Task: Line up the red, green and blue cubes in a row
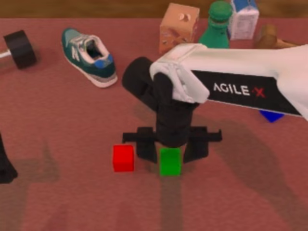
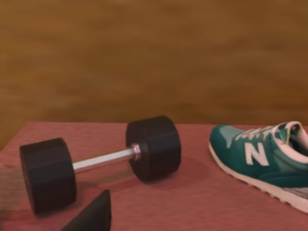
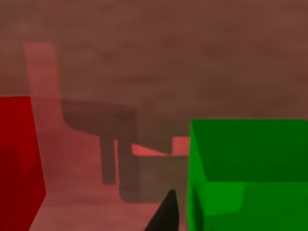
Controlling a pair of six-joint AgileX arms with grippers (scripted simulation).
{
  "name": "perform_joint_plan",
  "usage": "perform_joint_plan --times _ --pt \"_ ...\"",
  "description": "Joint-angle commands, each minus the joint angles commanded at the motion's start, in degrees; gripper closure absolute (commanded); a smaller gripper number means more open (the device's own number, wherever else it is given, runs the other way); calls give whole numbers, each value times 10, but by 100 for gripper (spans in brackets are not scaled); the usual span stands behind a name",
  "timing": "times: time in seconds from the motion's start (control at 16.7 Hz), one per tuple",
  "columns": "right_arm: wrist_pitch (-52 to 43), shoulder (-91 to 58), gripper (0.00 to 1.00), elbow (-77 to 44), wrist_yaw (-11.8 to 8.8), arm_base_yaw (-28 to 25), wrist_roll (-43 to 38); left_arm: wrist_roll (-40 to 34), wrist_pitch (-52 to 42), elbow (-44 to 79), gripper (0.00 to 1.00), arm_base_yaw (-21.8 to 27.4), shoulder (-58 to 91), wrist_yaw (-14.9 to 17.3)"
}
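Green cube (image 1: pixel 170 161) sits at lower centre of the top view, directly under the right gripper (image 1: pixel 172 149), whose two black fingers stand spread, one on each side of it: one finger (image 1: pixel 146 147) falls in the gap between this cube and the red cube (image 1: pixel 123 158), the other at the cube's right. Whether the pads touch the cube's faces I cannot tell; from the width between them I judge the jaws apart rather than pinching. The right wrist view shows the green cube (image 3: pixel 248 173) close up with a dark fingertip (image 3: pixel 166 214) just beside it, and the red cube (image 3: pixel 19 159) at the frame's left edge with bare table between the two.

Red and green lie side by side on a level line across the frame, near but not touching. The blue cube (image 1: pixel 271 116) is well apart at right of centre, mostly hidden under the right arm's white link, and higher in the frame than that line. The right arm is by far the nearer to it, so I judge the next fetch is for that arm, bringing blue down to green's right.

The left gripper (image 1: pixel 6 166) is parked at the left edge; only a dark corner of it (image 2: pixel 91 216) shows in its own view, before a dumbbell (image 2: pixel 98 161) and a teal sneaker (image 2: pixel 262 159).
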State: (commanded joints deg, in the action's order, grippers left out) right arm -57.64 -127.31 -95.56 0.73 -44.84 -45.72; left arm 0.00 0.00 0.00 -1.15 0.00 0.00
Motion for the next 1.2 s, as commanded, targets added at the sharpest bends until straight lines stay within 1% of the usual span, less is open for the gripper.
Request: perform_joint_plan --times 0.12,0.18,0.78,1.08,1.2 --pt "0 0 2 0 0 0 0 0 0 0 0 0 0 0" --pt "0 0 0 0 0 0 0 0 0 0 0 0 0 0" --pt "-10 2 0 -10 0 -1 0 0 0 0 0 0 0 0" --pt "-112 23 0 -83 0 -4 -1 0 0 0 0 0 0 0" --pt "-138 32 0 -104 0 -5 0 0 0 0 0 0 0 0"
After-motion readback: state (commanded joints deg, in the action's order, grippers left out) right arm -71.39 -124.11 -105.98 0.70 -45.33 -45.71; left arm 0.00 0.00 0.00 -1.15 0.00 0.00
